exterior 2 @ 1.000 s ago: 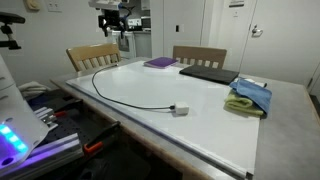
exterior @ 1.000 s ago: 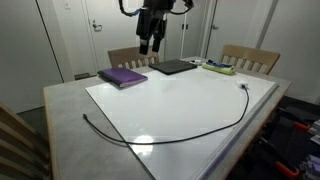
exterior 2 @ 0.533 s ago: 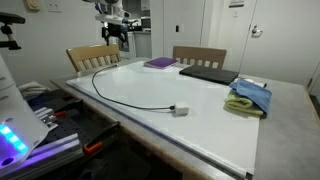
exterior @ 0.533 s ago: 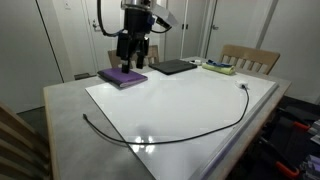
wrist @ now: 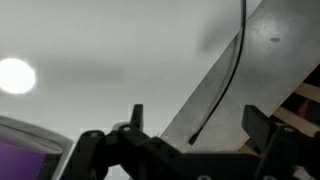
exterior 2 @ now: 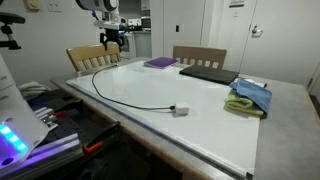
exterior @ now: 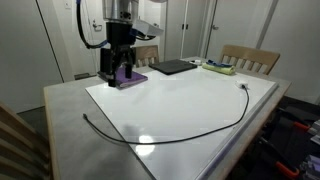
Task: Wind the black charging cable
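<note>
1. The gripper [exterior: 112,76] is hanging over the far corner of the table [exterior: 60,112], off to the side of the purple notebook [exterior: 124,76]. Its jaws are standing spread wide and holding nothing.
2. In the wrist view the two fingers [wrist: 136,112] are sitting well apart, with one end of the black charging cable [wrist: 222,88] lying between them on the surface below.
3. The black charging cable [exterior: 200,132] is lying loose and unwound on the white board [exterior: 190,95] that is covering the table. It is curving in one long arc along the board's near edge, from one side edge to the other.
4. In an exterior view its small plug end [exterior 2: 178,111] is resting near the board's front edge.
5. A black laptop [exterior 2: 208,73] is lying shut along the far edge, beside the notebook.
6. A blue and green cloth [exterior 2: 250,97] is lying by a side edge.
</note>
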`<action>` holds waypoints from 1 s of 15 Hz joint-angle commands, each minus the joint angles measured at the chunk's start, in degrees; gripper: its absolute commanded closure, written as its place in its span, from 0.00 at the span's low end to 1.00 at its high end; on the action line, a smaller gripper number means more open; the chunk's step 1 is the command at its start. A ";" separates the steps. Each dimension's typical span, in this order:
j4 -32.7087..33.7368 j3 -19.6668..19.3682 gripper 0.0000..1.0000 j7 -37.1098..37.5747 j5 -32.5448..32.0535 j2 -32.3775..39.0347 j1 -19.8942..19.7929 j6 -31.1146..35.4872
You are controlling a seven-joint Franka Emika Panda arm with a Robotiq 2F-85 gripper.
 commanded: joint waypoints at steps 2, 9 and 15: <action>1.09 0.09 0.00 0.09 -0.22 0.64 0.17 -0.79; -1.41 -1.08 0.00 4.94 -3.71 -0.36 3.97 4.86; -5.46 -5.41 0.00 17.63 -13.25 -0.15 11.19 13.00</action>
